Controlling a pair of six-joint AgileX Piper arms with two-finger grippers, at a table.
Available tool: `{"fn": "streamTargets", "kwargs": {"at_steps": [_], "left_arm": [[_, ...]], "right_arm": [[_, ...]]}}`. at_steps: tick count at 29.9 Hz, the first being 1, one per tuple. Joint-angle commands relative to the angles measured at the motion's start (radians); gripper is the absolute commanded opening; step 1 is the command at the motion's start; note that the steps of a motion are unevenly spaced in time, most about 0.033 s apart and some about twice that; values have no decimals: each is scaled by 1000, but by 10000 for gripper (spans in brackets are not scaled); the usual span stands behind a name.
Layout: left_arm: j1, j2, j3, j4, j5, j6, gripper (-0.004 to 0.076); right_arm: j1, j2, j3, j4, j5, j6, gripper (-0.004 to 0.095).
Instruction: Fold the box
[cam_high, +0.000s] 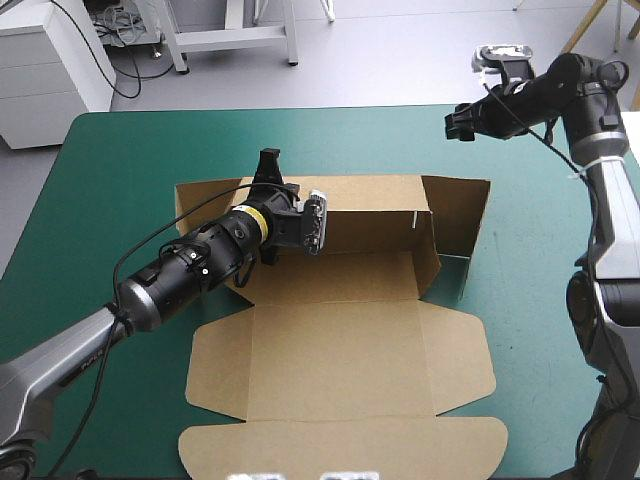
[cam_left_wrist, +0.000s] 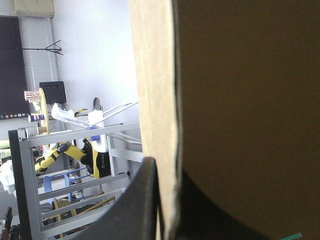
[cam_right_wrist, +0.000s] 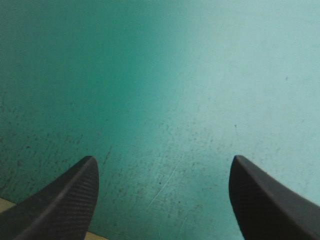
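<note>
- Black fingers (cam_left_wrist: 142, 200) of the left gripper (cam_high: 268, 165) pinch the top edge of the back wall of the box (cam_high: 340, 350). They are almost closed, with the brown board between them.
- The box sits in the middle of the table (cam_high: 100, 200) with the teal-green cover. Its back wall and right wall stand up. Its lid lies flat toward the near edge.
- The right gripper (cam_high: 462, 125) hangs up in the air near the table's far edge, beyond the box's right wall. Its black fingers are wide apart and hold nothing. Under them is the teal-green cover.
</note>
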Motion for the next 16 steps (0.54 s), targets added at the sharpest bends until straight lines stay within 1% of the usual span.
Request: {"fn": "streamTargets", "kwargs": {"at_steps": [1,3,9,13,16], "left_arm": [[-26,2,4,-74,-17,-12,-10],[-26,2,4,-74,-17,-28,-10],[-26,2,4,-74,-17,-35,-10],[-26,2,4,-74,-17,-35,-10],[-26,2,4,-74,-15,-35,-10]], "right_arm": [[3,-20,-32,29,2,-4,671],[3,-10,-28,25,28,8,671],[3,-28,34,32,28,32,671],[3,-74,102,32,28,32,670],[3,-131,163,53,28,7,671]]}}
